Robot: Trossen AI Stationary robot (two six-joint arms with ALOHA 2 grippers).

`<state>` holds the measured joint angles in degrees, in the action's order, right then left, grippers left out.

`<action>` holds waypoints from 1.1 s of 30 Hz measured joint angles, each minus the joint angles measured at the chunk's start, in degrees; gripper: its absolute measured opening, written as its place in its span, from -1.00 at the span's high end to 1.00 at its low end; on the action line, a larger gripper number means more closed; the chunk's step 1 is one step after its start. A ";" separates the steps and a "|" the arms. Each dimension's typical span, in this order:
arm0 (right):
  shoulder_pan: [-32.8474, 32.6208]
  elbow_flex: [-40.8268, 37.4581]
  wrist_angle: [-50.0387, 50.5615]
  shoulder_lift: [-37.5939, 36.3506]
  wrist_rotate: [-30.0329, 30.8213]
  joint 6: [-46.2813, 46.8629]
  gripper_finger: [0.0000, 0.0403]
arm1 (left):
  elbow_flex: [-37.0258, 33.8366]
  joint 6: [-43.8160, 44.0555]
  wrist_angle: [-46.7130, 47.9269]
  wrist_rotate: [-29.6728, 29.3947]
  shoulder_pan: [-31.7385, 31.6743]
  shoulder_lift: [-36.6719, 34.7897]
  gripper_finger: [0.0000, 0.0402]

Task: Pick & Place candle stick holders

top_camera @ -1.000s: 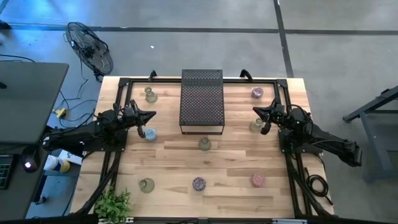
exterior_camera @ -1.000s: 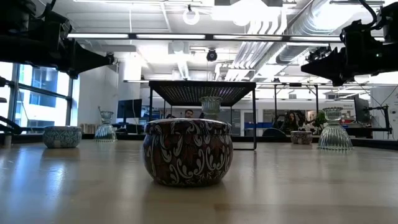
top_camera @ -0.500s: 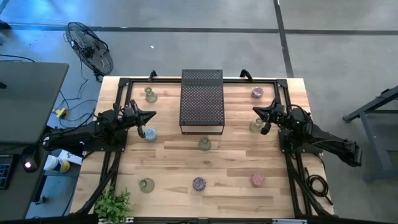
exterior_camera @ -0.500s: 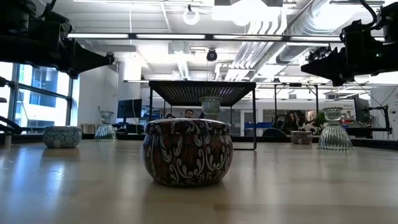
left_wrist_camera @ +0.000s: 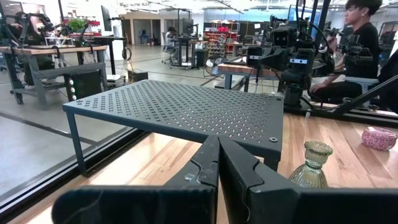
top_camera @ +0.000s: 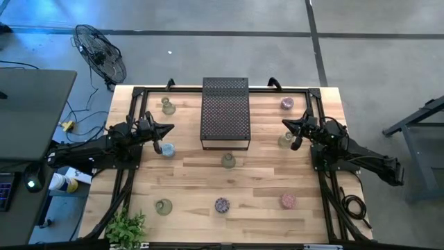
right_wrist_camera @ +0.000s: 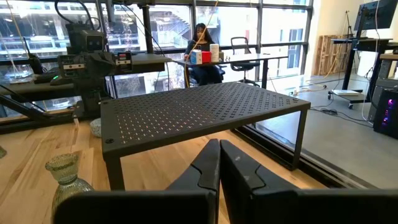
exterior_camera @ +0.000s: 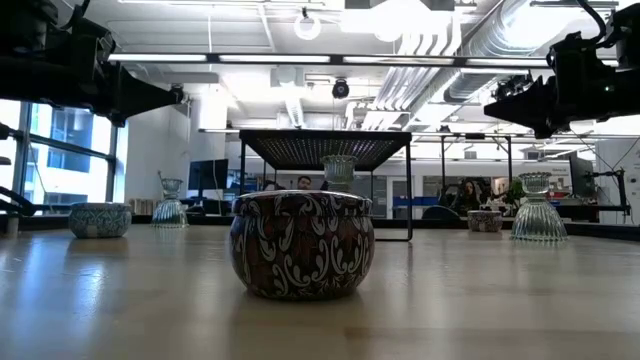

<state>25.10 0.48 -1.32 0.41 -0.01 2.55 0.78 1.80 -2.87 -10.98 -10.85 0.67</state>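
Several small glass candle stick holders and candle tins stand on their bases on the wooden table: greenish holders, a pale blue tin, pink tins and a purple patterned tin, which is nearest in the low view. My left gripper hovers shut and empty above the table, left of the black perforated stand, over the pale blue tin. My right gripper hovers shut and empty right of the stand, near a greenish holder. Both sets of fingers point at the stand.
The black stand takes up the middle of the table's far half. A black frame runs along the table's edges. A small plant sits at the near left corner. A person sits beyond the table's right side.
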 joint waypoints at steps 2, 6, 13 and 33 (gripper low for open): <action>0.02 0.01 0.01 -0.01 0.00 0.00 1.00 | 0.00 0.00 -0.01 0.00 0.00 -0.01 1.00; 0.00 0.00 0.00 -0.01 0.00 0.01 1.00 | 0.00 0.00 -0.01 0.00 0.00 -0.02 1.00; 0.01 0.01 -2.51 -0.01 0.17 0.97 1.00 | 0.00 0.00 -0.03 0.04 0.00 0.00 1.00; -0.47 1.02 -20.60 0.33 -3.38 19.22 1.00 | 1.29 1.55 3.25 6.07 0.00 0.00 1.00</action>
<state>24.63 1.49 -21.92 0.74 -3.39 21.77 2.07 3.35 0.38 -4.91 -10.85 0.67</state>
